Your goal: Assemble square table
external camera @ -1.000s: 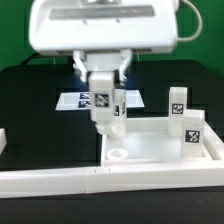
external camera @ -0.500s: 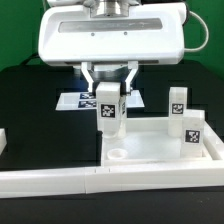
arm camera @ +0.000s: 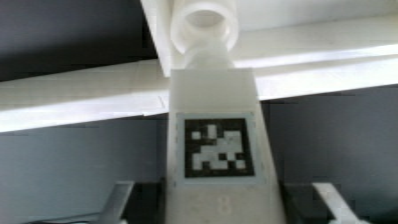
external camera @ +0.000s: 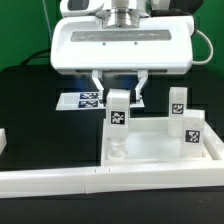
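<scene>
The top [external camera: 160,147] lies flat on the black table [external camera: 30,100], behind the long white rail [external camera: 100,181] that runs along the front edge. A round socket [external camera: 117,155] shows in its near corner, toward the exterior view's left. The gripper [external camera: 119,100] is clamped on a leg [external camera: 119,117], upright, tag facing the camera, its lower end directly above that socket. In the wrist view the leg [arm camera: 215,130] runs between the two fingers [arm camera: 331,200], its far end lined up with the socket [arm camera: 208,22]. Two other legs stand upright on the top on the exterior view's right. The marker board [external camera: 82,100] lies further back.
</scene>
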Controlling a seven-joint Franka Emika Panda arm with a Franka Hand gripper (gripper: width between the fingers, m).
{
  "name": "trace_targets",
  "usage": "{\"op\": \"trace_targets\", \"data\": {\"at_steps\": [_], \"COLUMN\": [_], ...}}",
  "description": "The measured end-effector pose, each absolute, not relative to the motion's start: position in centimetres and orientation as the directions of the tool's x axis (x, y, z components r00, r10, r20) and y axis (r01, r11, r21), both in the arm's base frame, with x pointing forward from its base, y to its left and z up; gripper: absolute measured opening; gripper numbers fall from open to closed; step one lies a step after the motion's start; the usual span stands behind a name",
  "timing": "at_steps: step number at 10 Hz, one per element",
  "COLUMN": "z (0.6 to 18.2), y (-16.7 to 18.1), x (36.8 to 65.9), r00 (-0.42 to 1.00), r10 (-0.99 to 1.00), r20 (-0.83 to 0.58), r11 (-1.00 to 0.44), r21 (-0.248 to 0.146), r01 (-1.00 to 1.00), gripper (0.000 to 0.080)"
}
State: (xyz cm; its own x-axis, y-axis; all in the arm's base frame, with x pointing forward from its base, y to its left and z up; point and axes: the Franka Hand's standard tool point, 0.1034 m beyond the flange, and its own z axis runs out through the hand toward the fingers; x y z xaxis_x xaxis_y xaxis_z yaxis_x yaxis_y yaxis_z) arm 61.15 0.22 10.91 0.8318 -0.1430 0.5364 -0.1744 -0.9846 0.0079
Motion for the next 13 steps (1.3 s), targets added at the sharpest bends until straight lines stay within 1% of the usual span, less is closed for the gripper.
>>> {"op": "trace_targets", "data": {"at_steps": [1, 7, 10, 11, 12, 13], "z": [10.8, 8.5, 8.4, 8.4, 8.4, 8.4], "y": [0.2, -0.2, -0.1, -0.1, -0.2, -0.2], "x": [61.1, 60.3, 60.4, 60.4, 60.4, 60.4], "r00": [0.833, 0.845, 0.842, 0.842, 0.842, 0.842], "r10": [-0.142, -0.131, -0.128, -0.128, -0.128, -0.128], "r20": [0.535, 0.518, 0.524, 0.524, 0.524, 0.524], "r11": [-0.985, -0.984, -0.985, -0.985, -0.985, -0.985], "r21": [0.010, 0.032, 0.034, 0.034, 0.035, 0.035], "r01": [-0.174, -0.173, -0.171, -0.171, -0.171, -0.171], "gripper": [0.0290, 0.0290, 0.0290, 0.0362, 0.0362, 0.0546]}}
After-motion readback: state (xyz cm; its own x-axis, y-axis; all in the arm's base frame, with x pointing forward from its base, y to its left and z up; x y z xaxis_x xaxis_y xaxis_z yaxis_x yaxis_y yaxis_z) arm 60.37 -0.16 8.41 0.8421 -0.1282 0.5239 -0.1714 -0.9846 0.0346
